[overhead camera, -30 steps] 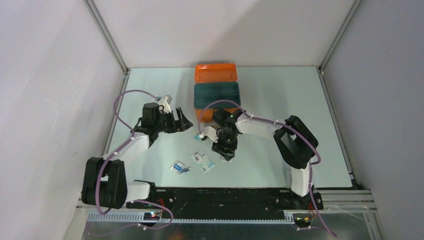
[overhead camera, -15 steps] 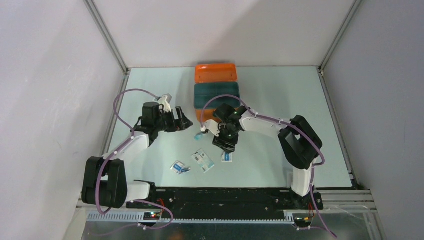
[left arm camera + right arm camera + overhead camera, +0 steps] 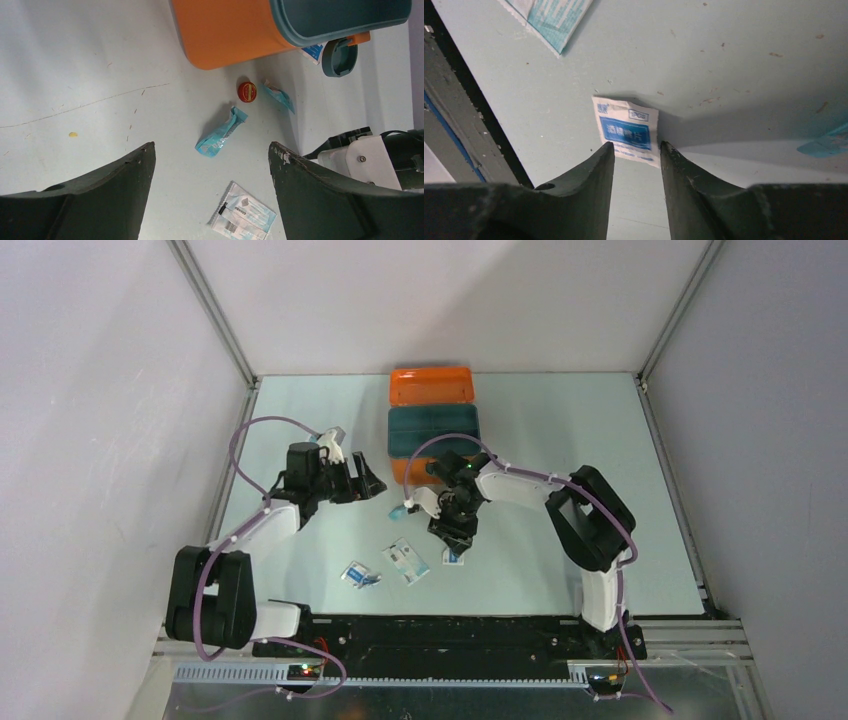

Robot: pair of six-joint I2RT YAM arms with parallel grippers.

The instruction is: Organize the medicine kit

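Note:
The medicine kit is an orange box lying open at the back centre, and a dark teal tray sits over its near half. The left wrist view shows its orange wall. My left gripper hangs open left of the kit, above a crumpled teal packet. My right gripper points down at a small blue-and-white sachet lying flat on the table. Its jaws stand partly open, with their tips either side of the sachet's near edge. From above, that sachet shows just below the right gripper.
A red cap, a second teal packet and a teal ring lie near the kit's corner. A white sachet and another packet lie near the front. The black base rail runs along the near edge.
My right gripper lifted off the small sachet, uncovering it, then came back down at its edge with narrower jaws. The left arm has barely moved.

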